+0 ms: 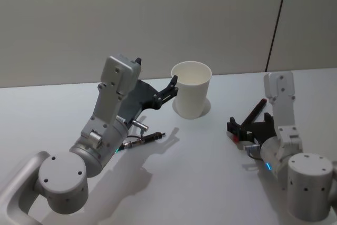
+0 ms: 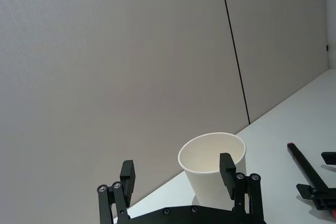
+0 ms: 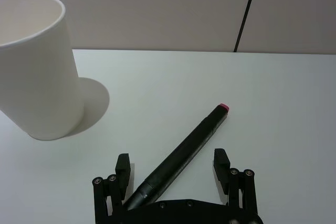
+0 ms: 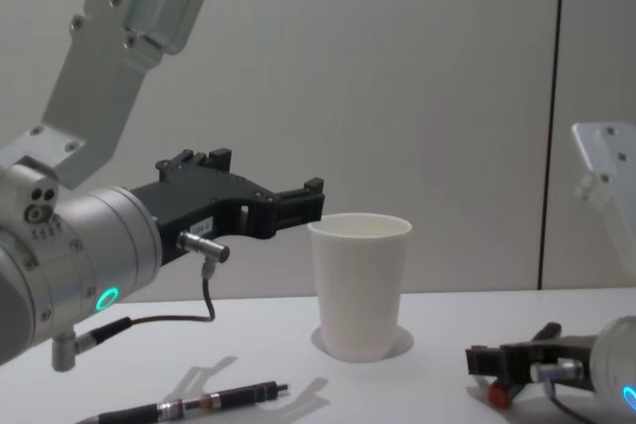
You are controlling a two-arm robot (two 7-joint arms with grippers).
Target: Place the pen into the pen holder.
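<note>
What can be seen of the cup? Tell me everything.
The cup is plain white paper, tapered toward its base, with a rolled rim. It stands upright on the white table, open mouth up, nothing visible inside. The left gripper, fingers open, hovers near its rim, apparently not touching.

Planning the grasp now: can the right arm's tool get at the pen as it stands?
Likely yes. The right tool is open, and the pen lies on the table between its fingers, with nothing across it; the pen holder stands apart.

left pincer point(image 2: 177, 167): raised, fingers apart | right pincer point(image 3: 171, 160): low, fingers apart
</note>
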